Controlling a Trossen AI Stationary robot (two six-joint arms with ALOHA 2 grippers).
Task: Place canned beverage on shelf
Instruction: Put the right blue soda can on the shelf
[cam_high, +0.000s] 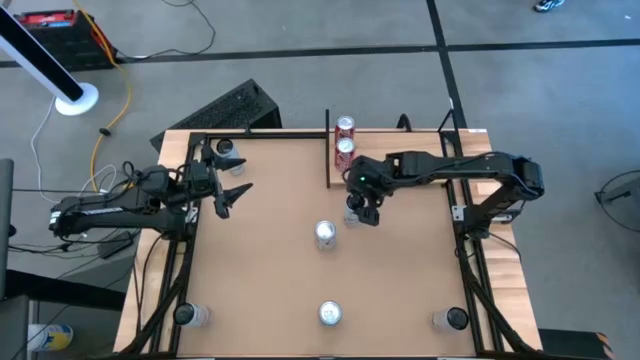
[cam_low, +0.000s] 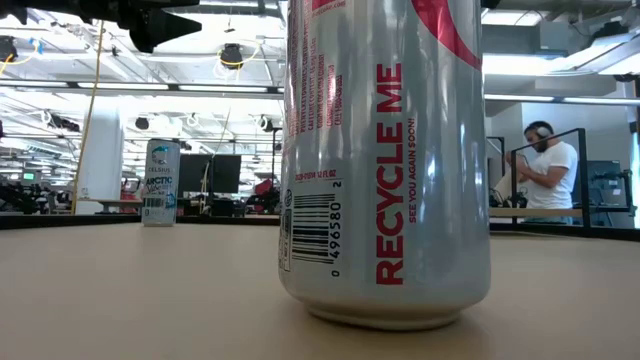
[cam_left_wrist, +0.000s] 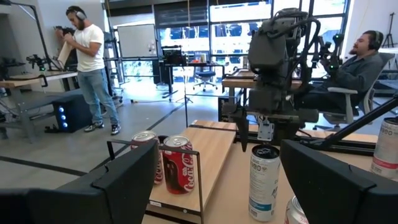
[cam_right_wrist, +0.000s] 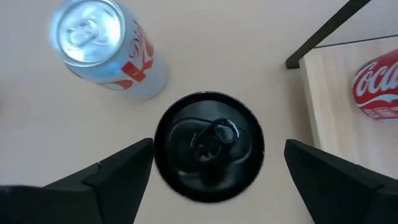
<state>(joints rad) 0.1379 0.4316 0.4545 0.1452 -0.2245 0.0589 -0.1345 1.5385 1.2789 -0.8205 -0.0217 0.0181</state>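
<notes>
A white can with a black top (cam_right_wrist: 208, 146) stands upright on the brown table, just off the shelf's near corner. It also shows in the left wrist view (cam_left_wrist: 264, 180). My right gripper (cam_right_wrist: 219, 144) hangs over it, pointing down and open, one finger on either side of the can's top without touching it. The shelf (cam_left_wrist: 208, 149) is a pale board with a thin black bar (cam_high: 328, 150), and two red cola cans (cam_left_wrist: 177, 165) stand on it. My left gripper (cam_high: 238, 197) is open and empty at the table's left.
A silver and red can (cam_right_wrist: 106, 46) stands close to the black-topped can, on its near-left side. Another silver can (cam_high: 330, 313) stands by the near edge and fills the low view (cam_low: 385, 160). More cans stand at the table's corners (cam_high: 190, 315). People are in the room behind.
</notes>
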